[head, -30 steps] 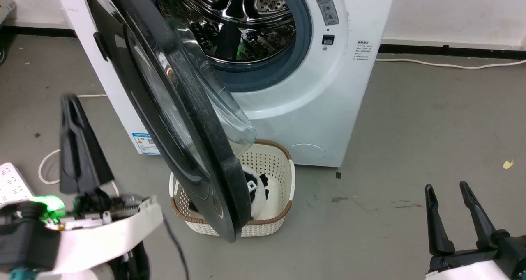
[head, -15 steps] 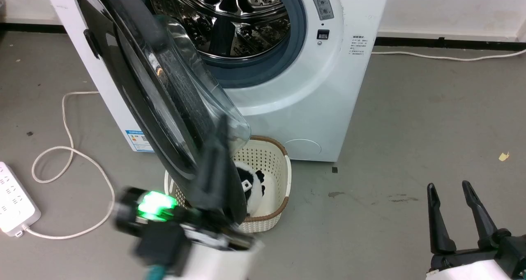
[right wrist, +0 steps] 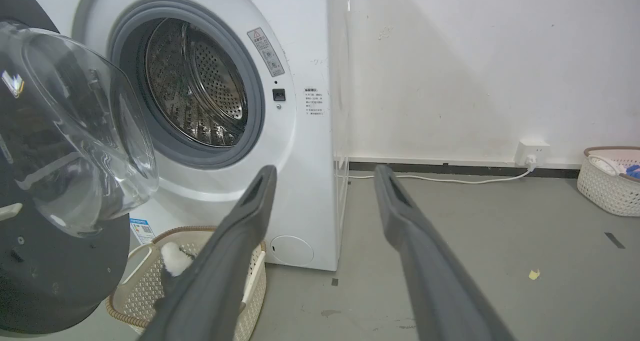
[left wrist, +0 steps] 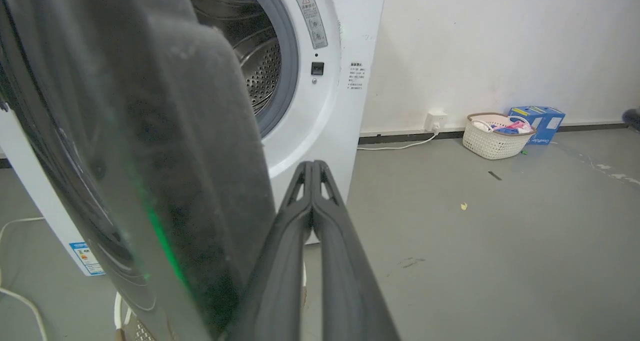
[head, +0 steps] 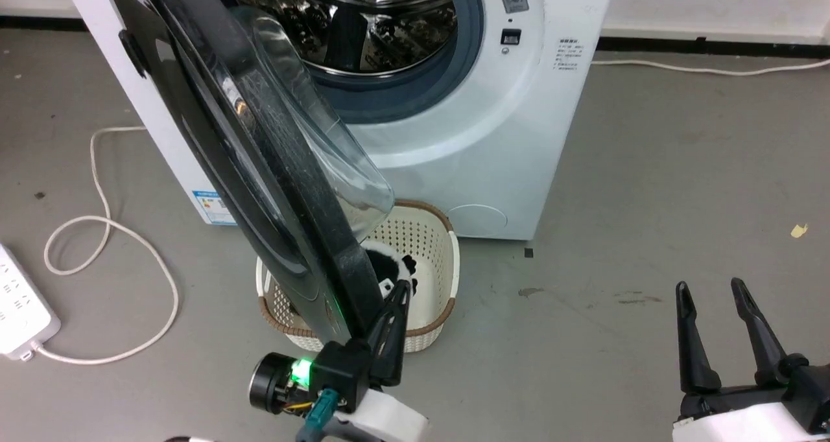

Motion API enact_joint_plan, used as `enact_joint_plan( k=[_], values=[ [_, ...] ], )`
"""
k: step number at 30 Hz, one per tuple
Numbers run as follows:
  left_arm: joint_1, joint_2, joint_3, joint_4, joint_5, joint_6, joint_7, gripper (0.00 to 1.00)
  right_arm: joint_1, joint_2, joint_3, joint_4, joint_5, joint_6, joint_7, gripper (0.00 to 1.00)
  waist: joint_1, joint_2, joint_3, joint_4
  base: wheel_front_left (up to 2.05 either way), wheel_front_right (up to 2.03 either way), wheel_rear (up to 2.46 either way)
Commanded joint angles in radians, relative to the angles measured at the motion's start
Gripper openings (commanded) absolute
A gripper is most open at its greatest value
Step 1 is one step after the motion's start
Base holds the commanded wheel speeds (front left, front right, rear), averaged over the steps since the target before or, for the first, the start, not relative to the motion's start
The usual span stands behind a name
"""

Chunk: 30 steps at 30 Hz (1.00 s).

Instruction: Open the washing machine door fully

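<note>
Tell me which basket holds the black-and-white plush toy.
The basket right in front of the washing machine, by the open door. The other basket stands at the wall, beside a blue box.

The washing machine door (head: 285,170) juts forward at the left of the washing machine (head: 493,137), above a basket (head: 452,260) before it; left gripper (head: 403,286) beside the door's edge (right gripper (head: 709,285) well apart, rightward).
</note>
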Motion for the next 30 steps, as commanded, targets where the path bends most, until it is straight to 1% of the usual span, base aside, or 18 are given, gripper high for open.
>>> enact_joint_plan(
  k=[1, 5, 9, 15, 16, 17, 19, 20, 23, 24, 26, 27, 28, 30],
  values=[
    [-0.022, 0.003, 0.015, 0.031, -0.008, 0.005, -0.009, 0.00, -0.015, 0.005, 0.001, 0.002, 0.006, 0.001, -0.005, 1.00, -0.0001, -0.0001, 0.006, 0.008, 0.00, 0.00, 0.00],
    [-0.035, 0.004, 0.037, 0.070, -0.016, 0.008, -0.015, 0.00, -0.014, 0.005, 0.004, 0.008, 0.006, 0.001, -0.005, 1.00, -0.0001, -0.0001, 0.004, 0.026, 0.00, 0.00, 0.00],
    [-0.027, 0.007, 0.052, 0.072, -0.017, 0.008, -0.017, 0.00, -0.007, 0.005, 0.001, 0.012, 0.008, 0.001, -0.005, 1.00, -0.0001, -0.0001, -0.005, 0.065, 0.00, 0.00, 0.00],
    [0.010, 0.011, 0.073, 0.055, -0.019, 0.009, -0.017, 0.00, 0.011, 0.005, -0.006, 0.014, 0.010, 0.001, -0.005, 1.00, -0.0001, -0.0001, -0.023, 0.167, 0.00, 0.00, 0.00],
    [0.010, 0.011, 0.073, 0.055, -0.019, 0.009, -0.017, 0.00, 0.011, 0.005, -0.006, 0.014, 0.010, 0.001, -0.005, 1.00, -0.0001, -0.0001, -0.023, 0.167, 0.00, 0.00, 0.00],
    [0.023, 0.013, 0.086, 0.048, -0.021, 0.013, -0.017, 0.00, 0.015, 0.005, -0.003, 0.015, 0.010, 0.001, -0.005, 1.00, -0.0001, -0.0001, -0.026, 0.201, 0.00, 0.00, 0.00],
    [0.032, 0.015, 0.102, 0.040, -0.025, 0.015, -0.017, 0.00, 0.019, 0.005, -0.003, 0.015, 0.010, 0.001, -0.005, 1.00, -0.0001, -0.0001, -0.025, 0.244, 0.00, 0.00, 0.00],
    [0.042, 0.026, 0.145, 0.029, -0.036, 0.022, -0.017, 0.00, 0.020, 0.005, 0.006, 0.016, 0.010, 0.001, -0.005, 1.00, -0.0001, -0.0001, -0.020, 0.293, 0.00, 0.00, 0.00],
    [0.048, 0.043, 0.196, 0.016, -0.044, 0.033, -0.017, 0.00, 0.019, 0.005, 0.017, 0.016, 0.005, 0.001, -0.005, 1.00, -0.0001, -0.0001, -0.007, 0.334, 0.00, 0.00, 0.00],
    [0.048, 0.043, 0.196, 0.016, -0.044, 0.033, -0.017, 0.00, 0.019, 0.005, 0.017, 0.016, 0.005, 0.001, -0.005, 1.00, -0.0001, -0.0001, -0.007, 0.334, 0.00, 0.00, 0.00],
    [0.043, 0.062, 0.255, 0.004, -0.058, 0.038, -0.017, 0.00, 0.015, 0.005, 0.022, 0.013, -0.004, 0.001, -0.005, 1.00, -0.0001, -0.0001, 0.013, 0.363, 0.00, 0.00, 0.00],
    [0.043, 0.062, 0.255, 0.004, -0.058, 0.038, -0.017, 0.00, 0.015, 0.005, 0.022, 0.013, -0.004, 0.001, -0.005, 1.00, -0.0001, -0.0001, 0.013, 0.363, 0.00, 0.00, 0.00],
    [0.034, 0.075, 0.295, 0.002, -0.071, 0.039, -0.017, 0.00, 0.010, 0.005, 0.024, 0.010, -0.014, 0.001, -0.005, 1.00, -0.0001, -0.0001, 0.032, 0.376, 0.00, 0.00, 0.00],
    [0.030, 0.082, 0.314, 0.006, -0.079, 0.036, -0.017, 0.00, 0.007, 0.003, 0.026, 0.009, -0.018, 0.001, -0.005, 1.00, -0.0001, -0.0001, 0.041, 0.380, 0.00, 0.00, 0.00]
  ],
)
